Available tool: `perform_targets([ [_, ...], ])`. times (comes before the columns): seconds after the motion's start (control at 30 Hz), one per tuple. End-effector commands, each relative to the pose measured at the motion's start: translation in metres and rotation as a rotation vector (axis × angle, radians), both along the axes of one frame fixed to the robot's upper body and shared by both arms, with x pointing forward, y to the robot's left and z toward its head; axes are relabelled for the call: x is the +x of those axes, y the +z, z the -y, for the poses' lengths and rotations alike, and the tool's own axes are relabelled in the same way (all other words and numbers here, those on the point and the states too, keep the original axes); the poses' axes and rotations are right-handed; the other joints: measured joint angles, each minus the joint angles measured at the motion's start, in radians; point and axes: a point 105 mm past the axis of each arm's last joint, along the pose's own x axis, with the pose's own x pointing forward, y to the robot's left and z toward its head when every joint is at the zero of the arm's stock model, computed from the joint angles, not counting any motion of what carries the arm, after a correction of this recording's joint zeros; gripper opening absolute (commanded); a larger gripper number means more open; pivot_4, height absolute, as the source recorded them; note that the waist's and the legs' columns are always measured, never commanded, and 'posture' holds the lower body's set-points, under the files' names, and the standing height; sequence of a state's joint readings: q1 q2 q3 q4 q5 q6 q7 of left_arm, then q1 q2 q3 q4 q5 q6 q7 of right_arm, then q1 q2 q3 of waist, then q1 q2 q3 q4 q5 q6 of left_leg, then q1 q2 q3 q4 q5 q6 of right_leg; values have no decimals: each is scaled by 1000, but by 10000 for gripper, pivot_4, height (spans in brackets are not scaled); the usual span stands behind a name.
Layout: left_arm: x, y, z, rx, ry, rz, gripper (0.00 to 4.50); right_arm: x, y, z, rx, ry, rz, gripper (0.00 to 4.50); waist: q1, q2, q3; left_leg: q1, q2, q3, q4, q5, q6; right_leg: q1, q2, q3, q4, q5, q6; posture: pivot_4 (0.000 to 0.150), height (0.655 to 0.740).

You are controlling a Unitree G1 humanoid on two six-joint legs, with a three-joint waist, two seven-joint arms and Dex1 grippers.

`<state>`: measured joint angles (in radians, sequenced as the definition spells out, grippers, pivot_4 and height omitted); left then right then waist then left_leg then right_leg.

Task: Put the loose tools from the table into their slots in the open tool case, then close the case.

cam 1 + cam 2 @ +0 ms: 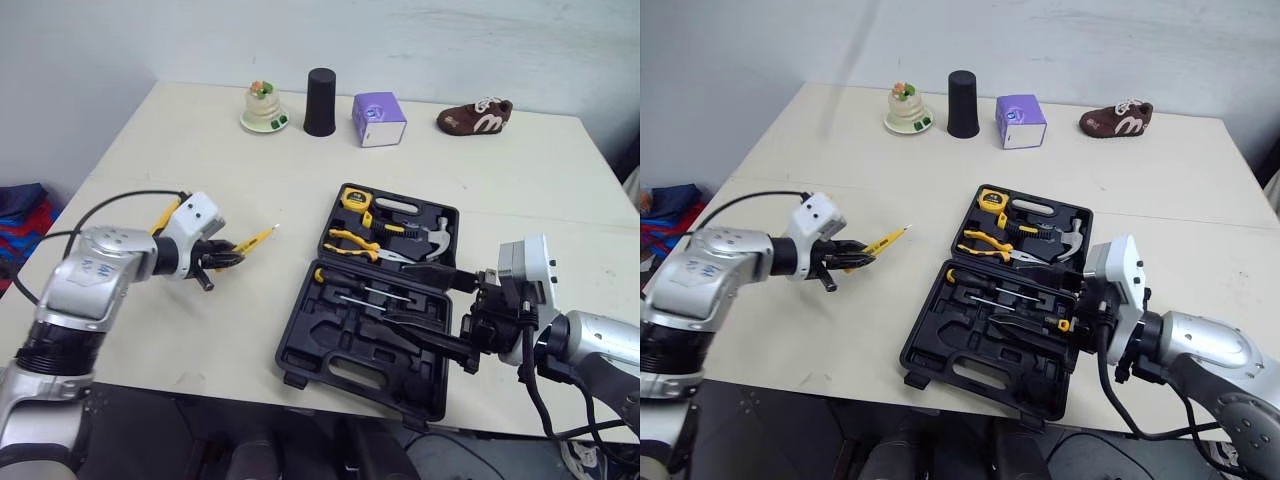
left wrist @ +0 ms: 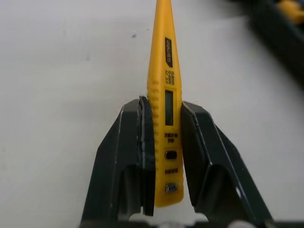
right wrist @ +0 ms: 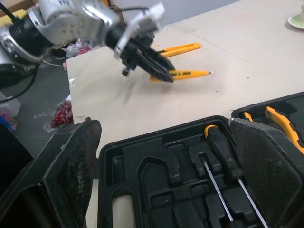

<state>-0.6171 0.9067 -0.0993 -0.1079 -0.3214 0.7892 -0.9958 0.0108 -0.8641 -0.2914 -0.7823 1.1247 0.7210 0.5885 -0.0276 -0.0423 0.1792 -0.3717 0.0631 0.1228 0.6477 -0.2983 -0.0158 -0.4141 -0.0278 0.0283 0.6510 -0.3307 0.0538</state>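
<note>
So the yellow tester pen (image 2: 164,57) is clamped in the left gripper (image 2: 164,104). Both black fingers (image 2: 128,142) press on its sides down near the button end, and the long tip sticks out past them. It sits over the bare table (image 1: 200,150), left of the open tool case (image 1: 330,345) with a clear gap between them, and the tip is angled roughly toward the case's far half. The pen isn't touching the tabletop but hanging just above it.

The case lies flat and open toward the near right part of the table. The far half holds a tape measure (image 1: 355,197), yellow-handled pliers (image 1: 352,240) and a hammer (image 1: 437,238). The near half has two screwdrivers (image 3: 223,175) and a bunch of empty moulded slots.

The right gripper (image 3: 164,122) hangs over the near half of the case, with its fingers spread wide and nothing between them.

A second yellow tool (image 3: 180,47) lies on the table just behind the left gripper.

Along the far edge of the table are a little ornament on a dish (image 1: 265,108), a black cup (image 1: 320,102), a purple box (image 1: 378,120) and a small brown shoe (image 1: 475,117).
</note>
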Motion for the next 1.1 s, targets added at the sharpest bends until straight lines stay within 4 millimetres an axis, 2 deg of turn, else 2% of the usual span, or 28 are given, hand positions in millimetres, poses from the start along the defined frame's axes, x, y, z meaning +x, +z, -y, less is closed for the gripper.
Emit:
perform_targets([
  [0.03,-31,23,32,25,-339,4,4478,-9,-2,5,-53,2,17,45000,6,0,0,0,0,0,0,0,0,0,0,0,-1,-1,0,1500,7383],
  [0.13,-33,25,44,61,-430,-20,4478,-15,-13,11,-83,-6,-28,45000,6,0,0,0,-1,0,1,-1,1,1,0,0,-2,-1,1,1500,7383],
  [0.2,-35,25,61,83,-517,-70,4478,-18,-22,18,-100,-37,-66,45000,6,0,0,-1,-1,0,1,-2,4,2,1,1,-2,-1,2,1500,7383],
  [0.4,-33,10,86,232,-675,-174,4478,-24,-32,25,-116,-95,-90,45000,-6,0,0,0,-2,1,3,-2,5,2,3,4,0,0,5,1500,7383],
  [0.53,-7,-1,108,348,-694,-170,4478,-29,-37,25,-115,-133,-91,45000,1,0,0,1,-2,-1,4,-1,5,2,4,4,2,-1,5,1500,7383],
  [0.73,2,-6,124,422,-765,-187,4478,-32,-41,25,-106,-173,-91,45000,-2,0,0,0,-2,0,4,-1,7,1,3,5,2,-1,6,1500,7383],
  [1.1,9,-23,144,500,-753,-175,4478,-37,-46,31,-125,-233,-95,45000,0,0,0,-1,-2,-1,4,-1,7,1,3,4,3,-2,6,1500,7383],
])
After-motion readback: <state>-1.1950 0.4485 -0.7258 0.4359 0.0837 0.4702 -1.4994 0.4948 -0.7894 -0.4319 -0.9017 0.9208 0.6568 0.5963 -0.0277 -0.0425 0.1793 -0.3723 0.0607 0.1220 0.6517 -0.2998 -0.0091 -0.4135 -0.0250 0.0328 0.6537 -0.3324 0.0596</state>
